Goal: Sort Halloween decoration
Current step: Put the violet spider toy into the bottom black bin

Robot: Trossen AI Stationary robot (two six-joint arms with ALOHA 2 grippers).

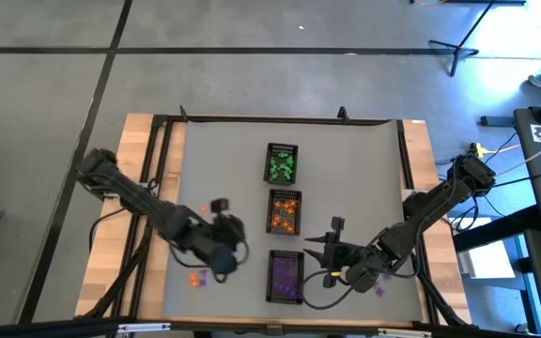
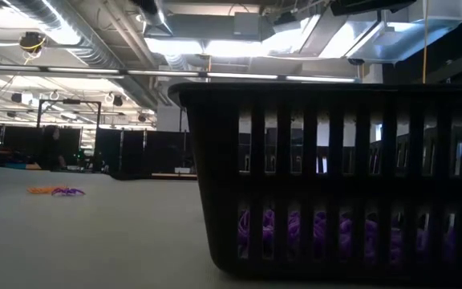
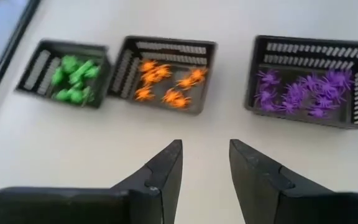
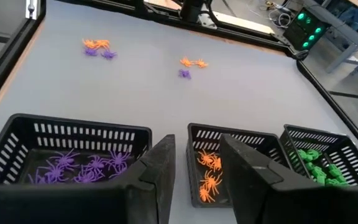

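High view: three black trays in a column on the grey bench [image 1: 224,160], green trinkets [image 1: 282,166] farthest, orange trinkets [image 1: 285,212] middle, purple trinkets [image 1: 285,275] nearest; left claw [image 1: 222,208] left of them, right claw [image 1: 331,246] right of them
Low view: purple tray [image 2: 335,177] close up; loose trinkets [image 2: 54,191] lie far off on the bench
Left wrist view: left claw's fingers parted, empty, above bare bench facing the trays
Right wrist view: right claw's fingers parted, empty, over the purple and orange trays; loose orange and purple pieces [image 4: 98,47] beyond

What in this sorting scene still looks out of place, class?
A few orange and purple trinkets lie loose on the table, with another small cluster nearby, outside the trays. The green tray, orange tray and purple tray each hold one colour.
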